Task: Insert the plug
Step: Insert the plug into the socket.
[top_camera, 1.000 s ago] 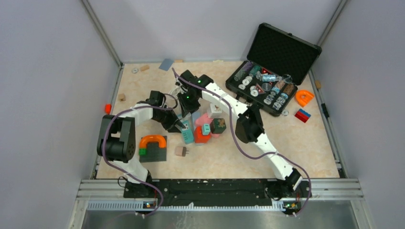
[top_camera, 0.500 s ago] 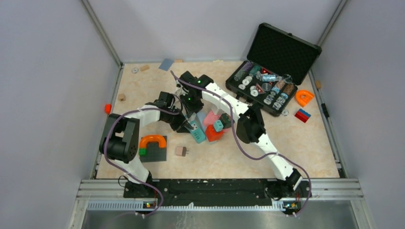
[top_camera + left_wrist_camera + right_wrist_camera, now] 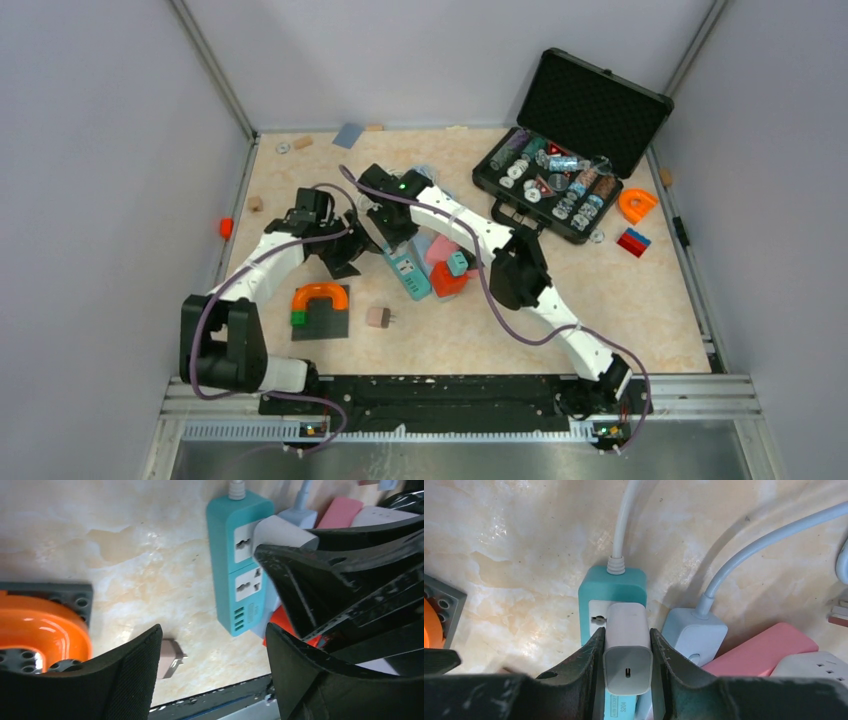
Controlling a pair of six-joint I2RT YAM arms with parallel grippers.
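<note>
While pinched in right gripper, white plug upright on teal strip, port up; left gripper wide, empty.

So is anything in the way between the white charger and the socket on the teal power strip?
Nothing visible. The right pincer holds the white charger right at the teal power strip, over the socket nearest its cord. The left pincer is open, off to one side. The prongs are hidden.
</note>
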